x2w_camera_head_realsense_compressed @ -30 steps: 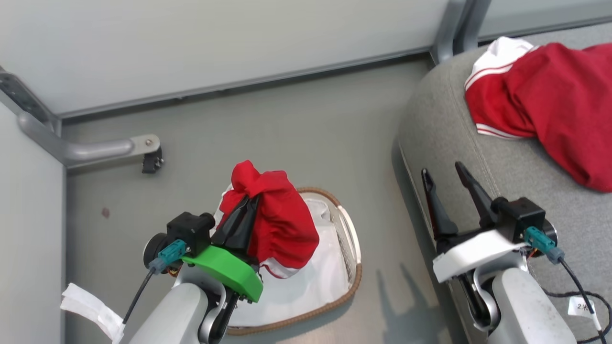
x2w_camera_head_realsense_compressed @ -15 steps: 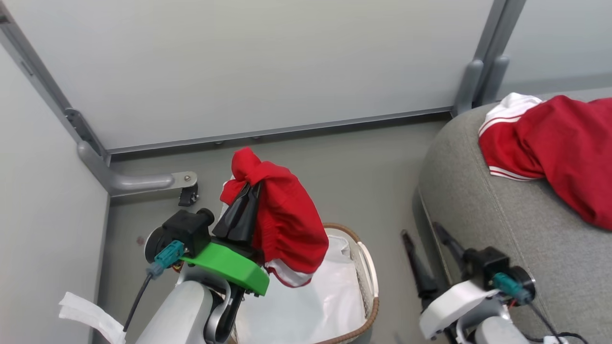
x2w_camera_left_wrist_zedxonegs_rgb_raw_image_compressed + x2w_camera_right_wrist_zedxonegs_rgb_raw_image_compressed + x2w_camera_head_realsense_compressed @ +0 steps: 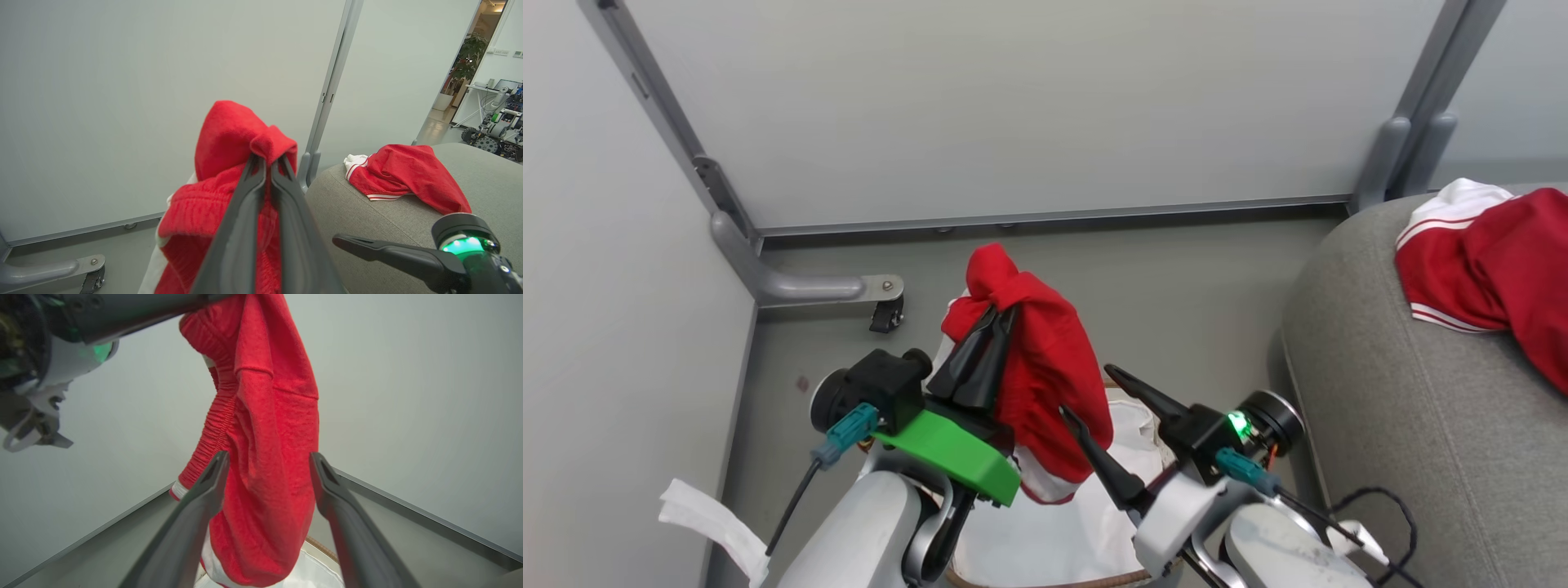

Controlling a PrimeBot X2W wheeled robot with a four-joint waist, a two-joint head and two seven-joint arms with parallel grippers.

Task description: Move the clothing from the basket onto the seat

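Observation:
My left gripper [image 3: 1003,312] is shut on the top fold of the clothing [image 3: 1049,371], a red garment with white trim that hangs bunched above the basket [image 3: 1094,581]. The left wrist view has the two fingers pressed together on the red fabric [image 3: 229,134]. My right gripper [image 3: 1086,390] is open just right of the hanging cloth; in the right wrist view its spread fingers [image 3: 206,486] frame the garment [image 3: 265,416] without touching it. The grey seat [image 3: 1405,425] lies to the right, with another red-and-white garment [image 3: 1494,278] on it.
Pale wall panels close off the back and left. A metal bracket with a small black caster [image 3: 884,314] sits on the floor near the corner. A black cable [image 3: 1380,506] trails by the seat's edge. The basket's white liner [image 3: 1078,523] shows under the hanging cloth.
The head camera has tilted up and turned. My right gripper has swung left from beside the seat to close beside the hanging garment. My left gripper keeps its hold.

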